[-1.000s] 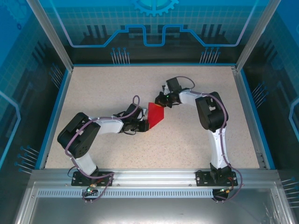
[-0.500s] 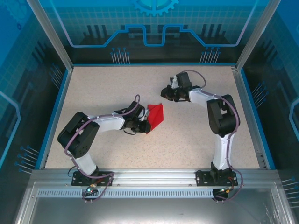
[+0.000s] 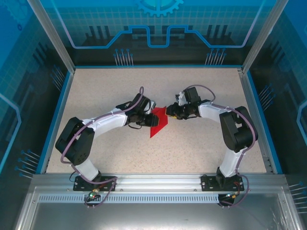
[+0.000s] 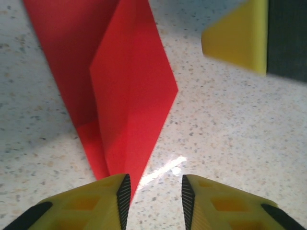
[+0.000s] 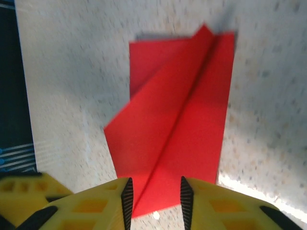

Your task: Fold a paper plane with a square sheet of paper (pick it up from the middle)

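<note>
The speckled bench (image 3: 96,86) sits inside a blue-walled cell. At its middle the left pincer (image 4: 154,191) hangs low at the sheet's left edge, jaws parted with bare bench between them. It grips nothing and is probably placed to take or press a flap. The sheet (image 3: 158,122) lies on the bench between the arms, part-folded along a centre crease, one flap seemingly lifted. The right pincer (image 5: 154,196) faces it over the crease's end, jaws parted and not clamped. Count: one sheet, two arms, two pincers.

speckled table (image 3: 96,91), creased red paper (image 3: 158,124) lying near its middle
</note>
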Robot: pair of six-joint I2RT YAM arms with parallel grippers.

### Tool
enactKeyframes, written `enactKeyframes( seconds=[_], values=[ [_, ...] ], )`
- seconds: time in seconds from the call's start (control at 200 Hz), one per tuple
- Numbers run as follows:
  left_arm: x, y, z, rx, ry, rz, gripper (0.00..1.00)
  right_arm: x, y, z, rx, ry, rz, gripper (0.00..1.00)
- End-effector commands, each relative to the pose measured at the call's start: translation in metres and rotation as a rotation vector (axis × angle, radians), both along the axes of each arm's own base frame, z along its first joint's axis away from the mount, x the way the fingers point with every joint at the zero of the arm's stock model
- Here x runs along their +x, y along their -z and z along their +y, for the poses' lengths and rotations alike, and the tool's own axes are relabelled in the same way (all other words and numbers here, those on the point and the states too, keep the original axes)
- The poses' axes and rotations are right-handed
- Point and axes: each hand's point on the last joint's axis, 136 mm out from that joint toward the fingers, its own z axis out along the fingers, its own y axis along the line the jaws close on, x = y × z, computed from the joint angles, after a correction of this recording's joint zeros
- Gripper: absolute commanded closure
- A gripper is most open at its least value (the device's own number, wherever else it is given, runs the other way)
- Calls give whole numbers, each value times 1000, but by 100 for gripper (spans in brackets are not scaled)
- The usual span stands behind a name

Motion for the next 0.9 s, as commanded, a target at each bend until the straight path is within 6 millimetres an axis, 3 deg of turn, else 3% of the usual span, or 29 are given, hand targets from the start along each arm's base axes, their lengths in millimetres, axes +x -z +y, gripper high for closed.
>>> enactKeyframes(
  seconds=[0.0,0.205,0.375,0.58,0.895],
  values=[
    [0,23,10,104,15,26,61,-10,-6,14,63,-51,-7,64],
    [14,41,6,123,17,37,61,-11,4,27,89,-65,15,63],
    [20,46,8,115,3,42,67,-10,10,33,99,-71,33,62],
    [15,53,17,98,-9,72,81,-10,19,42,96,-80,54,59],
    [7,63,25,66,-23,111,89,-3,26,61,105,-101,62,59]
  ],
)
